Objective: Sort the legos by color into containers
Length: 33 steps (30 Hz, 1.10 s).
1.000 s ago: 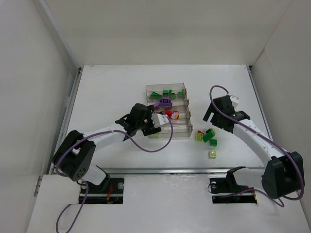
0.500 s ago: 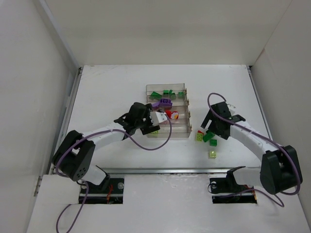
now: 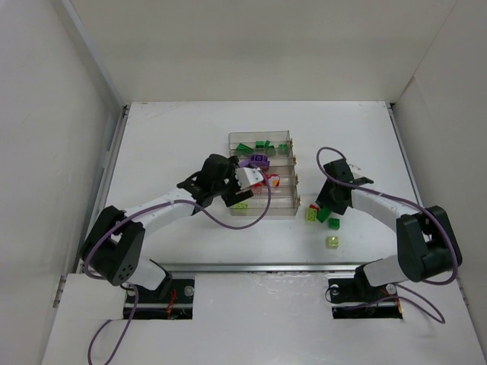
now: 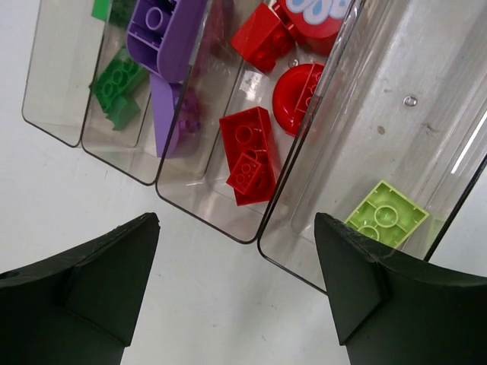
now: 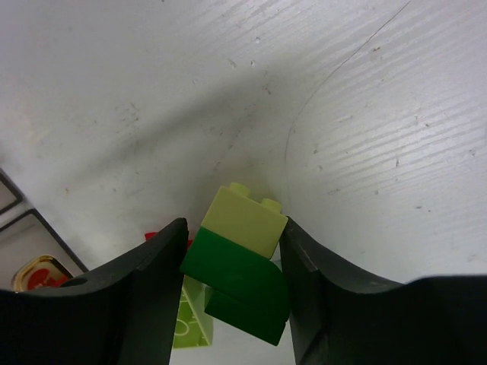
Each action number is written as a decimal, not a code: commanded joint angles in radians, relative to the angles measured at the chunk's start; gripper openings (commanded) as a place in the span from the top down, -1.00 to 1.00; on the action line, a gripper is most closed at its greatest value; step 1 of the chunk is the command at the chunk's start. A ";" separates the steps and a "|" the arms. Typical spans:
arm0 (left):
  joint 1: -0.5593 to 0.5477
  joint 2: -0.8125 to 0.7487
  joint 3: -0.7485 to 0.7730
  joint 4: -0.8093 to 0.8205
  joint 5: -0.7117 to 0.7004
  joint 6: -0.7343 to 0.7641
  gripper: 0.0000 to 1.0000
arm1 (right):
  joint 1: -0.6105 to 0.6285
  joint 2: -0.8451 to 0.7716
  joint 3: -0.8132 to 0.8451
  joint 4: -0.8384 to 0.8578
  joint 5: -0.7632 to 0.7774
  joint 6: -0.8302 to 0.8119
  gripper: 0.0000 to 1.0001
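Note:
The containers are four rows of one clear tray (image 3: pixel 231 138), (image 4: pixel 212 220). Dark green legos (image 4: pixel 117 84) lie in the far row, then purple (image 4: pixel 163 34), then red (image 4: pixel 250 156), and a lime one (image 4: pixel 386 215) in the nearest row. My left gripper (image 3: pixel 245 185), (image 4: pixel 236 228) hangs open over the tray's left end, nothing between its fingers. My right gripper (image 3: pixel 329 210), (image 5: pixel 232 228) is shut on a dark green lego with a lime brick stuck on top (image 5: pixel 243 258), right of the tray. Loose lime (image 3: pixel 312 215), (image 3: pixel 332 242) and dark green (image 3: pixel 333 223) legos lie on the table around it.
A red piece (image 5: pixel 152 237) and a lime brick (image 5: pixel 190 323) lie just left of the held piece. The tray's right end (image 5: pixel 15 220) is close on the left. White walls enclose the table on three sides.
My right gripper came down and left onto the loose legos and closed on the green-and-lime piece. The left gripper shifted slightly towards the tray and stayed open.

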 commanded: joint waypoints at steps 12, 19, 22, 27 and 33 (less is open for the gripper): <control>-0.003 -0.064 0.124 -0.069 0.076 -0.055 -0.60 | 0.002 -0.113 0.142 -0.029 0.075 -0.100 1.00; -0.014 -0.073 0.231 -0.114 0.216 -0.092 -0.60 | 0.002 -0.284 0.279 -0.075 0.064 -0.007 1.00; -0.023 -0.094 0.251 -0.077 0.301 -0.092 -0.58 | 0.002 -0.328 0.279 -0.018 -0.025 0.096 1.00; -0.054 -0.105 0.270 0.061 0.446 -0.101 -0.61 | 0.083 -0.343 0.306 0.140 -0.056 0.288 1.00; -0.112 -0.032 0.303 0.250 0.478 -0.181 -0.64 | 0.221 -0.251 0.410 0.204 0.000 0.359 1.00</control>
